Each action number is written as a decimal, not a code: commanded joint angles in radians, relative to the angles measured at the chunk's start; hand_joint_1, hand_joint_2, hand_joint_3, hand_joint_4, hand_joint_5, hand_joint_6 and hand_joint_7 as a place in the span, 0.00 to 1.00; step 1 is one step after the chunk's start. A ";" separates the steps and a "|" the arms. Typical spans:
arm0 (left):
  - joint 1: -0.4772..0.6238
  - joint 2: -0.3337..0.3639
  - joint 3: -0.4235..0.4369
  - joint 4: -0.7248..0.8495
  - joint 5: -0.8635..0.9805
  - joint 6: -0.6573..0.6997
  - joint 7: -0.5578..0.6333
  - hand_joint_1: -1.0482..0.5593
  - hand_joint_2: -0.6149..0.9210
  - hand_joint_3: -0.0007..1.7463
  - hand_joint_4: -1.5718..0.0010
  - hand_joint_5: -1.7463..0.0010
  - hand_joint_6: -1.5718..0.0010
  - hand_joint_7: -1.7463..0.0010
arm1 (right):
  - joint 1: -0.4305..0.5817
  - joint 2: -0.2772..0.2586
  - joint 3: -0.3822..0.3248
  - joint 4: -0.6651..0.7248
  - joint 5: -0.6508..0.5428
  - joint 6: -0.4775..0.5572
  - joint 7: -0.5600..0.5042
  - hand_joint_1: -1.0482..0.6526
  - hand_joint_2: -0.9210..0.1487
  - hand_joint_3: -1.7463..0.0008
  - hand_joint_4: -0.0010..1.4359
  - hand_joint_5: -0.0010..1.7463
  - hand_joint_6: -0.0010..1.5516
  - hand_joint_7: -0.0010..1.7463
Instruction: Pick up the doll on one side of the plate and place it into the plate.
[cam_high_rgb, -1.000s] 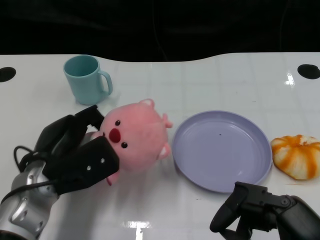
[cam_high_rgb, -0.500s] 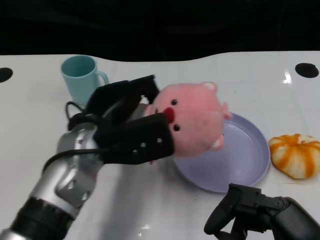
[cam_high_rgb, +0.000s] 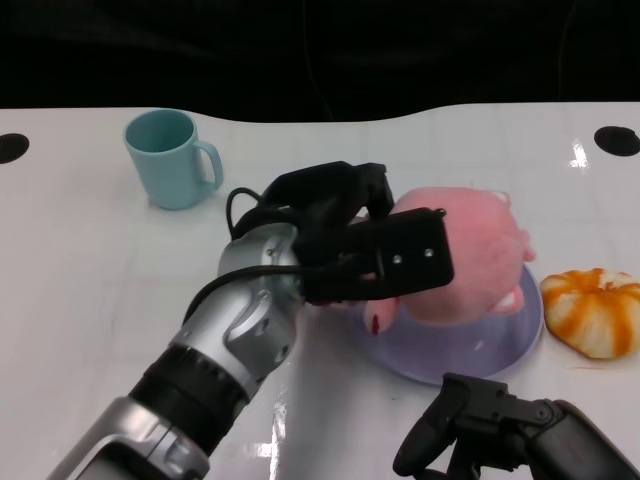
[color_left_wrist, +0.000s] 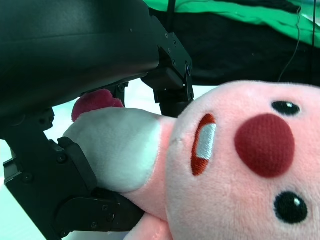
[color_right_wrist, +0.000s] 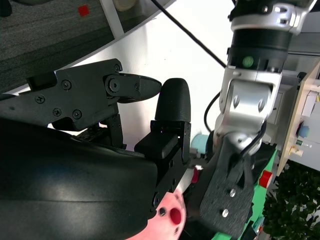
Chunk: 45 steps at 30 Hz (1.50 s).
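Observation:
My left hand (cam_high_rgb: 365, 245) grips the pink plush doll (cam_high_rgb: 468, 255) and holds it over the lavender plate (cam_high_rgb: 455, 350) at the table's right centre; I cannot tell whether the doll touches the plate. Most of the plate is hidden under the doll and hand. The left wrist view fills with the doll (color_left_wrist: 235, 165), its red nose and black eyes close up, and my black fingers (color_left_wrist: 55, 190) wrap its pale underside. Low at the front right, my right hand (cam_high_rgb: 480, 435) hangs with fingers curled and nothing in them. The right wrist view shows my right hand (color_right_wrist: 100, 145) and the left forearm (color_right_wrist: 250, 100).
A teal mug (cam_high_rgb: 172, 157) stands at the back left. An orange-and-white pumpkin-like toy (cam_high_rgb: 595, 312) lies just right of the plate. Dark round holes mark the table's far corners (cam_high_rgb: 616, 141).
My left arm has carried the doll to the right, from beside the plate's left rim to over the plate. The right hand has stayed low at the front right.

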 joint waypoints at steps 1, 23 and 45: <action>-0.051 -0.021 -0.009 0.060 0.004 0.016 -0.006 0.51 0.79 0.47 0.44 0.00 0.48 0.58 | 0.004 0.003 0.002 -0.011 0.002 0.003 -0.007 0.48 0.00 0.81 0.47 0.90 0.39 0.74; 0.009 0.016 0.026 -0.045 -0.111 -0.052 -0.115 0.12 1.00 0.20 1.00 0.84 0.91 1.00 | 0.005 -0.006 -0.028 0.002 0.013 -0.015 0.009 0.47 0.00 0.81 0.47 0.90 0.39 0.73; 0.385 0.233 0.217 -0.613 -0.382 -0.164 -0.289 0.20 1.00 0.15 0.98 0.55 0.79 0.95 | 0.002 -0.017 -0.070 0.009 0.034 -0.013 0.032 0.47 0.00 0.80 0.47 0.89 0.39 0.73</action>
